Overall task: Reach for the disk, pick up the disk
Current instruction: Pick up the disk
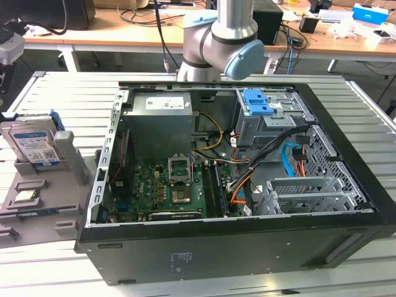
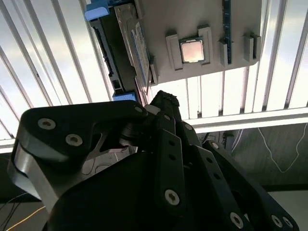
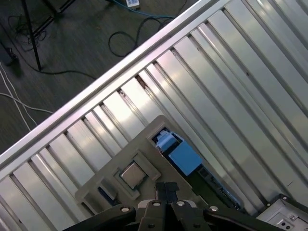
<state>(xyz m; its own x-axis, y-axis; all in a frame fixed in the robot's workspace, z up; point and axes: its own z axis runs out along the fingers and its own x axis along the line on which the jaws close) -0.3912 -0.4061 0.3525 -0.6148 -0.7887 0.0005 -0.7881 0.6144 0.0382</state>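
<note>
An open computer case takes up most of the slatted metal bench, its board, cables and blue caddy laid bare, and the arm rises behind it at the top centre of the frame. Further back runs a wooden desk strewn with wires. At the exterior view's left, close beside the case, sits a grey rack, with a processor chip lying flat in one pocket. The disk stands on edge in that rack, label showing and blue bracket along its edges. In both wrist views the jaws are pressed together, holding nothing. In the second wrist view their tips sit near the disk's blue-bracketed end without touching it. In the first wrist view they hover over the rack close to the chip, with the disk just beside them.
</note>
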